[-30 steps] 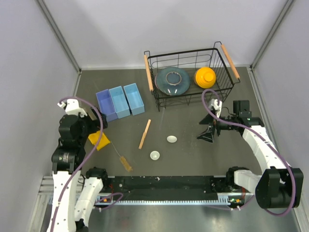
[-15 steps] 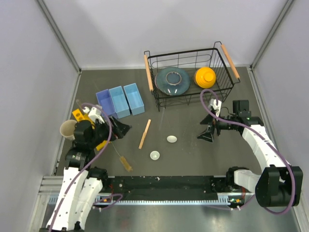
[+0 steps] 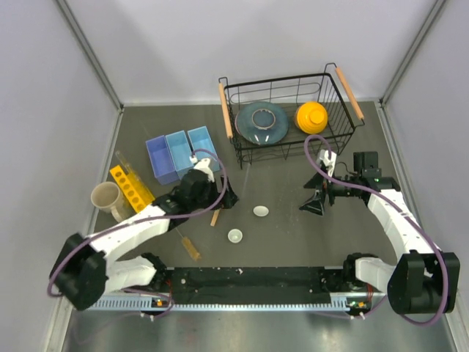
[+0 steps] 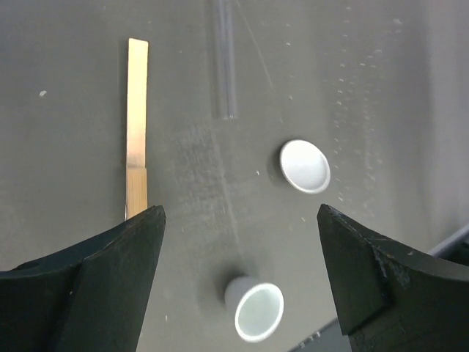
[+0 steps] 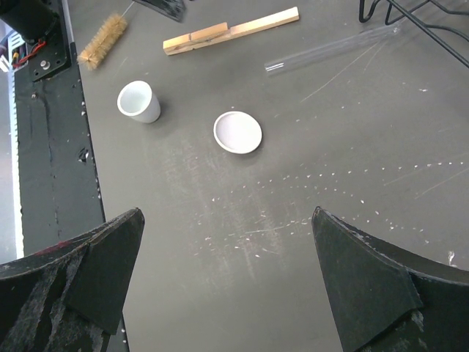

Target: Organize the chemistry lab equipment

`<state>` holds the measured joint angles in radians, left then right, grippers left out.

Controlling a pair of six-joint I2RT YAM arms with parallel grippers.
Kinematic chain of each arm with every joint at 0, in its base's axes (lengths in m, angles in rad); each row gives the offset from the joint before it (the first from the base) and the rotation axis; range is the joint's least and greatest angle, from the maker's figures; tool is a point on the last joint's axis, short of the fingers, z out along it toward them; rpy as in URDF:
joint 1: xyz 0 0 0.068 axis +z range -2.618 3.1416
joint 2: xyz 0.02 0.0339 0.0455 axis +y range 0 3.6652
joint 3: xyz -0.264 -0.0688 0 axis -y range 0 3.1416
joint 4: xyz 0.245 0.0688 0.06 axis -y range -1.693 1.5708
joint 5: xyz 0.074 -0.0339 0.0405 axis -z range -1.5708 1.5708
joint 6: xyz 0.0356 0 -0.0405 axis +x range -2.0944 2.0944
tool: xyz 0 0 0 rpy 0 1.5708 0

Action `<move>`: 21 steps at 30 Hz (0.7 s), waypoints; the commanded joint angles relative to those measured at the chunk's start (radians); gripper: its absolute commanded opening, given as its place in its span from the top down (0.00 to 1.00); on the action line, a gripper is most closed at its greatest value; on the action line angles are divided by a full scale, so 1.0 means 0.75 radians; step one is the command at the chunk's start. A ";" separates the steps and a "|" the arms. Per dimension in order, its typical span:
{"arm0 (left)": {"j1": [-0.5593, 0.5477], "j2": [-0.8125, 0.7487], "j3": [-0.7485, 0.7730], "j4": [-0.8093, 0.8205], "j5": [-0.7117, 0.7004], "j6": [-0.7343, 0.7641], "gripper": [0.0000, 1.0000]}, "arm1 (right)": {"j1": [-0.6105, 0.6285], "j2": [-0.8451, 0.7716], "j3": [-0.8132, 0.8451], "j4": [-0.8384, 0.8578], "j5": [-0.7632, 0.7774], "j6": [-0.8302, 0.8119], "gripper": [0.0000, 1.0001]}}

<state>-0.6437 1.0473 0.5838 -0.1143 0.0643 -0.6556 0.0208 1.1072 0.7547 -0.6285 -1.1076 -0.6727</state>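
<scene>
The tan wooden stick point(image 3: 217, 210) lies mid-table, partly under my left gripper point(image 3: 224, 196); it also shows in the left wrist view point(image 4: 136, 161) and the right wrist view point(image 5: 231, 31). A flat white dish point(image 3: 261, 211) point(image 4: 304, 166) point(image 5: 237, 132) and a small white cup-like dish point(image 3: 234, 235) point(image 4: 256, 308) point(image 5: 138, 101) lie to its right. The amber wire brush point(image 3: 189, 246) point(image 5: 102, 40) lies at front left. A clear rod point(image 3: 247, 176) point(image 4: 223, 66) point(image 5: 330, 45) lies near the basket. My left gripper point(image 4: 240, 220) is open and empty above the table. My right gripper point(image 3: 315, 202) point(image 5: 227, 220) is open and empty.
Three light-blue bins point(image 3: 182, 154) stand at the back left. A black wire basket point(image 3: 344, 121) holds a blue-grey plate point(image 3: 261, 122) and a yellow bowl point(image 3: 311, 116). A yellow rack point(image 3: 132, 188) and a beige cup point(image 3: 106, 198) stand at the far left.
My left arm has swung from the far left to the table's middle, over the wooden stick, uncovering the yellow rack and beige cup. The right arm has not moved.
</scene>
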 commanded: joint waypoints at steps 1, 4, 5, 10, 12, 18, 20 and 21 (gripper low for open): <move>-0.072 0.290 0.172 0.187 -0.186 0.037 0.12 | -0.022 -0.004 0.049 0.040 -0.043 -0.003 0.01; -0.111 0.442 0.260 0.189 -0.235 0.058 0.16 | -0.024 -0.002 0.049 0.040 -0.043 -0.001 0.01; -0.115 0.475 0.281 0.189 -0.241 0.066 0.18 | -0.024 -0.002 0.051 0.040 -0.045 0.003 0.01; -0.140 0.661 0.381 0.189 -0.253 0.105 0.27 | -0.024 -0.004 0.051 0.040 -0.049 0.001 0.01; -0.146 0.704 0.418 0.183 -0.260 0.109 0.31 | -0.022 -0.006 0.053 0.038 -0.049 0.001 0.01; -0.164 0.835 0.506 0.112 -0.300 0.121 0.41 | -0.022 -0.004 0.053 0.040 -0.053 0.001 0.01; -0.172 0.878 0.551 0.061 -0.313 0.127 0.42 | -0.022 0.000 0.051 0.040 -0.053 0.001 0.01; -0.177 0.892 0.563 0.044 -0.329 0.134 0.46 | -0.022 0.000 0.053 0.040 -0.053 0.003 0.01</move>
<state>-0.7620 1.6814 0.9295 -0.0368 -0.1349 -0.5766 0.0181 1.1072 0.7547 -0.6243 -1.1107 -0.6647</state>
